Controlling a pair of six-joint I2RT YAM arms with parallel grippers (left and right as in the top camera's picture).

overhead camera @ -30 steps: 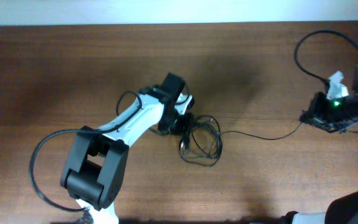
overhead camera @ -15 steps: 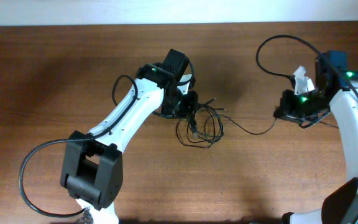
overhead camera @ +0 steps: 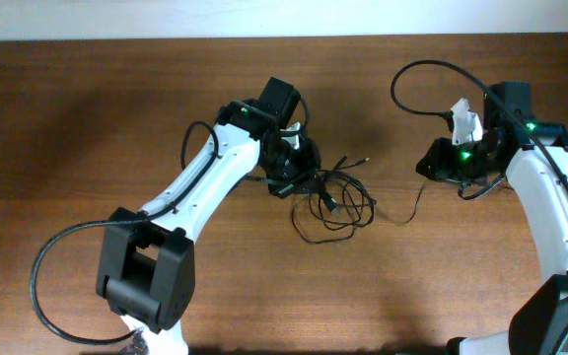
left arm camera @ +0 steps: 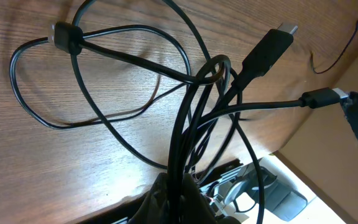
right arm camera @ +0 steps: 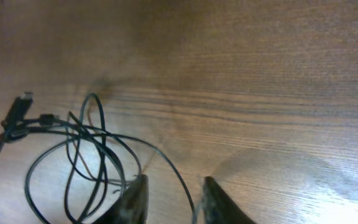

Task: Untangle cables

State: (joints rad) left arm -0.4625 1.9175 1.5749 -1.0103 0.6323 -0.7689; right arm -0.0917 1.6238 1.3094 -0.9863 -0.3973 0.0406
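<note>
From above, we see the left pincer (overhead camera: 299, 163) over the middle of the wooden table (overhead camera: 87, 108), with the cables (overhead camera: 338, 202) spreading out from its tip as a loose black tangle of loops on the side toward the other arm. One thin cord leaves the tangle and runs to the right pincer (overhead camera: 434, 168), its end curling up just beside that tip. From this height we cannot tell how either pair of jaws stands. In the left wrist view, the left pincer (left arm camera: 179, 202) sits at the bottom edge, clamped tight on a bunch of several cords. The cables (left arm camera: 191, 81) fan out ahead of it, crossing one another just in front of the fingers. A wide loop lies ahead and to the left over the wood, and two silvery plug ends (left arm camera: 284, 29) point away ahead and to the right. In the right wrist view, the right pincer (right arm camera: 173, 196) shows its two fingertips (right arm camera: 135, 199) parted, with bare wood visible in the gap. A single thin cord comes down into that gap between the jaws. We cannot tell whether it touches either finger, and nothing is pinched there. The rest of the cables (right arm camera: 73, 143) lie ahead and to the left of this pincer, as overlapping loops held up off the table by the left pincer, with a small plug at their far left.
</note>
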